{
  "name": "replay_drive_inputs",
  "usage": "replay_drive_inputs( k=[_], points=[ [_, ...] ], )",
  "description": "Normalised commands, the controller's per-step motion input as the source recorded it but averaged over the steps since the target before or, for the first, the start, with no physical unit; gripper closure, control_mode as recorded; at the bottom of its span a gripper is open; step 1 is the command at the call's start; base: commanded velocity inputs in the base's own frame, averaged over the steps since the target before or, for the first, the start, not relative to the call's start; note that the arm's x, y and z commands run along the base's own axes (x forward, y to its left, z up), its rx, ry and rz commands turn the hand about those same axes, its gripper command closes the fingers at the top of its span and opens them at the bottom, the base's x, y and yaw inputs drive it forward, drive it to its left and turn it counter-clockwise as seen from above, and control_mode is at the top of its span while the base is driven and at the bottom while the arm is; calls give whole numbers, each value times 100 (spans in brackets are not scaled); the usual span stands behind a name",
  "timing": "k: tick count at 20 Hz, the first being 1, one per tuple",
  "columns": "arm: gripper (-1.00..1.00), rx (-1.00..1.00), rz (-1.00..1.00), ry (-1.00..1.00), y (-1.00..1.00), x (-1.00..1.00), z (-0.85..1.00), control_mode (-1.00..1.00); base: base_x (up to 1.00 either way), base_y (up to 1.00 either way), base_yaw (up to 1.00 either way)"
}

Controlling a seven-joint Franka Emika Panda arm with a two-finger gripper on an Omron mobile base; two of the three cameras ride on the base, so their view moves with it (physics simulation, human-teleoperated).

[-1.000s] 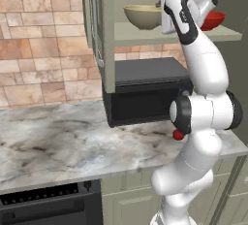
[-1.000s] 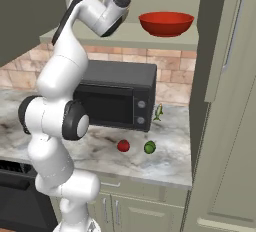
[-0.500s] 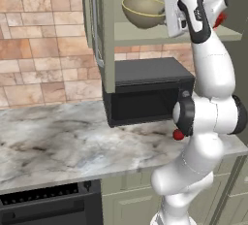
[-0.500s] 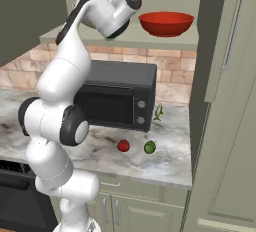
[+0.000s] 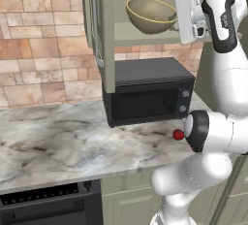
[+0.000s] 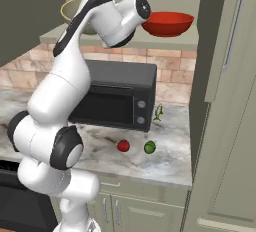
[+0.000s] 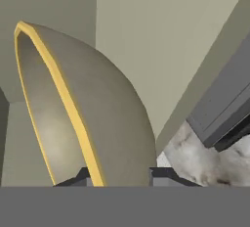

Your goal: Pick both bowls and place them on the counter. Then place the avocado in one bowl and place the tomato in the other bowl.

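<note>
My gripper (image 5: 176, 19) is shut on the right rim of the tan-olive bowl (image 5: 151, 15), which hangs tilted just above the open cabinet's shelf (image 5: 145, 39). In the hand view the yellow rim of that bowl (image 7: 88, 123) runs down between my fingertips, and the gripper (image 7: 119, 177) clamps it. The glossy red bowl (image 6: 167, 22) rests on the same shelf, to the right of my hand. On the marble counter (image 6: 170, 148) the tomato (image 6: 123, 146) and the avocado (image 6: 149, 148) lie side by side in front of the microwave. The tomato (image 5: 178, 134) also peeks out beside my elbow.
A black microwave (image 5: 145, 95) stands on the counter (image 5: 58, 141) right under the shelf. One cabinet door (image 5: 97, 25) stands open on the left and another (image 6: 225, 36) on the right. A small green object (image 6: 158, 112) sits by the microwave's right side. An oven (image 5: 48, 204) sits below the counter.
My gripper has closed on the tan-olive bowl's rim. The bowl has tipped and come slightly off the shelf toward my hand. The red bowl, tomato and avocado have stayed put.
</note>
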Motion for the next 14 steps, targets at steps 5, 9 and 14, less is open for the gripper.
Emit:
replay_drive_inputs(
  k=[5, 9, 14],
  points=[
    [100, 0, 0, -8, -12, -92, 0, -100, 0, 0, 0],
    [100, 0, 0, -2, -10, -88, 0, -100, 0, 0, 0],
    [100, 0, 0, 1, 0, -80, -29, -100, 0, 0, 0]
  ],
)
